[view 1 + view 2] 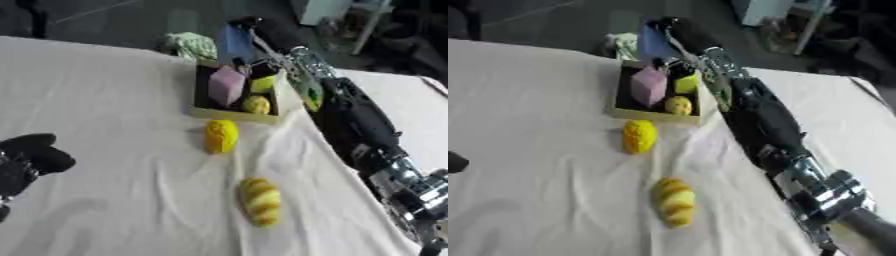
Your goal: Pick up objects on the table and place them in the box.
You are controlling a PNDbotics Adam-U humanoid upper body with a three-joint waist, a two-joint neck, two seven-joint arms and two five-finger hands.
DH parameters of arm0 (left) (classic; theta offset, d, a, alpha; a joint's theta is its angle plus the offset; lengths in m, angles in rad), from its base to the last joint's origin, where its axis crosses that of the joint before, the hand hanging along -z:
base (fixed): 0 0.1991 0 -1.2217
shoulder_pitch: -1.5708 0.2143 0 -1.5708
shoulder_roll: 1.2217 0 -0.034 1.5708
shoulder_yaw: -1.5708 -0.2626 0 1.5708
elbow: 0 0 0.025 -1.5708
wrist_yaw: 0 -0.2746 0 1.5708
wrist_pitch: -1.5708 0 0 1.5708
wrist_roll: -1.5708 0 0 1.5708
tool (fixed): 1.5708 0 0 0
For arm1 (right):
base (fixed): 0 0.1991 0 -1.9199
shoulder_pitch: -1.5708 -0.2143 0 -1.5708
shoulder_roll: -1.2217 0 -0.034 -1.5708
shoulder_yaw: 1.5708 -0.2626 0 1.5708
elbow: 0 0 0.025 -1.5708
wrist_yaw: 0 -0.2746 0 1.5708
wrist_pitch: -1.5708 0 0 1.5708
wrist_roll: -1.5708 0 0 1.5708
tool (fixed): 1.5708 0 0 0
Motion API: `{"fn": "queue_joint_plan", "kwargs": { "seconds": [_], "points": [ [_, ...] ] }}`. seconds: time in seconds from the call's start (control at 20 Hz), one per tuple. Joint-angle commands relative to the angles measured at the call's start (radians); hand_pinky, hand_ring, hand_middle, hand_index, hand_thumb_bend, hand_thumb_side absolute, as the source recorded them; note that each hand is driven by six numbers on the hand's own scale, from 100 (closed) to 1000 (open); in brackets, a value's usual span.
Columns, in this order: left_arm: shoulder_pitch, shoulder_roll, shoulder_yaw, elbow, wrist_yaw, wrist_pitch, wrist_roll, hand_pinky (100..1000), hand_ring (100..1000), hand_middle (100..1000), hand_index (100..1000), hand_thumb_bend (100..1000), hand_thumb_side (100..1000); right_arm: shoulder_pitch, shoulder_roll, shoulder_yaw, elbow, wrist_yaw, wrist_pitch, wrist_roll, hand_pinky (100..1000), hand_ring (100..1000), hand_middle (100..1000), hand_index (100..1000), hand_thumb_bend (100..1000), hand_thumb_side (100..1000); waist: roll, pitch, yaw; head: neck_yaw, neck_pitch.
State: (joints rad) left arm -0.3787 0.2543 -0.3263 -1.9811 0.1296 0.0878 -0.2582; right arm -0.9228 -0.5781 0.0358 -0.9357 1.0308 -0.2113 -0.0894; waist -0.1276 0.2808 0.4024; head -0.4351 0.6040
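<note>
Right hand (262,30) reaches past the box (234,114), fingers unclear; pulling back, the arm could knock the box or corn (220,135); left hand (31,155) open

Right arm (354,117) blocks the box (234,114) from the right; open desk (105,100) lies left.

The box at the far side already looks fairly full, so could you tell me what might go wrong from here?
1. The box already holds a pink block and two small yellow pieces; the yellow corn-like object and striped bread-like object may not fit flat.
2. The right arm stretches along the box's edge; pulling back, it could nudge the box.
3. The cloth is wrinkled near the remaining objects and could bunch under a hand.
</note>
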Motion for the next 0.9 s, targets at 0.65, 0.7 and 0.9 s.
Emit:
{"fn": "queue_joint_plan", "kwargs": {
  "seconds": [0.65, 0.7, 0.9],
  "points": [
    [-0.004, 0.004, -0.001, -0.019, -0.006, 0.001, -0.001, 819, 735, 648, 839, 100, 713, 0.000, -0.040, 0.022, 0.104, 0.060, -0.018, -0.005, 790, 830, 850, 959, 100, 215, 0.010, -0.027, -0.004, -0.021, -0.016],
    [-0.004, 0.004, -0.001, -0.019, -0.006, 0.001, -0.001, 819, 735, 647, 839, 100, 713, 0.000, -0.039, 0.022, 0.102, 0.060, -0.033, 0.006, 800, 842, 863, 963, 100, 223, 0.010, -0.027, -0.004, -0.022, -0.016],
    [-0.003, 0.003, 0.000, -0.019, -0.005, 0.001, -0.001, 819, 735, 647, 839, 100, 712, -0.002, -0.036, 0.026, 0.087, 0.068, -0.092, 0.027, 814, 858, 885, 971, 100, 221, 0.013, -0.029, -0.005, -0.023, -0.015]
  ]
}}
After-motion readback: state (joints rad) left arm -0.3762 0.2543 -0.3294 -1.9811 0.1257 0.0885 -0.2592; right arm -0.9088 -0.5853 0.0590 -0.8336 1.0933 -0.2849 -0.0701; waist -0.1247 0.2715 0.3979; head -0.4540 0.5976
